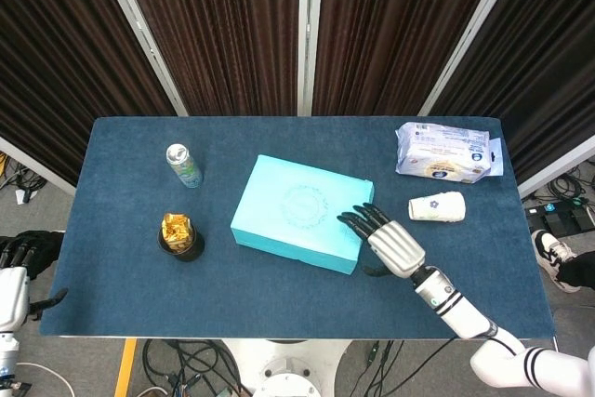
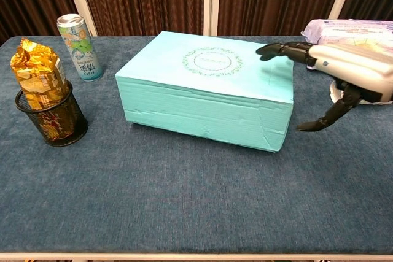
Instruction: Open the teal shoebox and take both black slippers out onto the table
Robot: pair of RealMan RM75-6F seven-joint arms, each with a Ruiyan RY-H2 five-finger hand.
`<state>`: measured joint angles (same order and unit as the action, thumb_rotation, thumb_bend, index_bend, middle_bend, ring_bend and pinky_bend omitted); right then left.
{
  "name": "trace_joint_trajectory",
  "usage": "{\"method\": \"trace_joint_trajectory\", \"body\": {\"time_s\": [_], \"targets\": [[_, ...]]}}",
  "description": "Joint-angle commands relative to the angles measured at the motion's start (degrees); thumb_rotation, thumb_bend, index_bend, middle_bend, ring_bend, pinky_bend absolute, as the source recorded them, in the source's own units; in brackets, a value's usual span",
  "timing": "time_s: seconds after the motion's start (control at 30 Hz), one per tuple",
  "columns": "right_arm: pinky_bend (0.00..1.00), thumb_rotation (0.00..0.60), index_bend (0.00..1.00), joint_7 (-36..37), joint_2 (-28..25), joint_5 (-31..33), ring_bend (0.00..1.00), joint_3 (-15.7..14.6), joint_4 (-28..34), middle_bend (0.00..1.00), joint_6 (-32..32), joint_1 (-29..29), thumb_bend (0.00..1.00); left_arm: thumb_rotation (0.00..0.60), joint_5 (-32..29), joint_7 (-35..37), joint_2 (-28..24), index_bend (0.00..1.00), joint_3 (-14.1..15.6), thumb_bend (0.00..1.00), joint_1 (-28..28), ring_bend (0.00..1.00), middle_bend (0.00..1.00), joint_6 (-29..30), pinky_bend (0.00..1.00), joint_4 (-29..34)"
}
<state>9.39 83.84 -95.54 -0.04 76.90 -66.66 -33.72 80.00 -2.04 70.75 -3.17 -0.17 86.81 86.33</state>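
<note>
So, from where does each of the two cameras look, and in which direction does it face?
Head view: sits high above the near table edge, looks steeply down at the table; shows the right hand and forearm, and the left hand low beside the table.
Chest view: sits low at the near edge, looks slanting down across the table toward the curtains; shows only the right hand.
Both share the teal shoebox, the can, the mesh cup and the right hand.
</note>
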Motion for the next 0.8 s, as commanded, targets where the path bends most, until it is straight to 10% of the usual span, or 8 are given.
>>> {"method": "trace_joint_trajectory", "body": {"time_s": [0.03,0.43,0.8], "targets": [[0.0,0.6,0.0,-0.8,-1.4,2.3,0.0,1.2,-0.8,0.1,0.6,0.2,0.02,0.6,0.1,0.1,0.1,0.26,0.0,0.0,0.0,0.11,0.18,0.1,0.08,-0.1],[0.0,0.6,0.04,-2.7,7.1,4.1,0.0,5.1,-19.2,0.12,5.7,-6.4,0.03,0.6,0.2,-0.3,-0.2,0.26,0.2,0.0,0.6,0.11,0.18,0.6,0.08,0.5],[0.0,0.6,0.1,5.2,20.3,-0.3,0.0,3.3,-41.6,0.13,-3.6,-7.8,0.03,0.6,-0.4,-0.8,-0.9,0.26,0.1,0.0,1.1,0.11,0.18,0.7,0.08,1.0]]}}
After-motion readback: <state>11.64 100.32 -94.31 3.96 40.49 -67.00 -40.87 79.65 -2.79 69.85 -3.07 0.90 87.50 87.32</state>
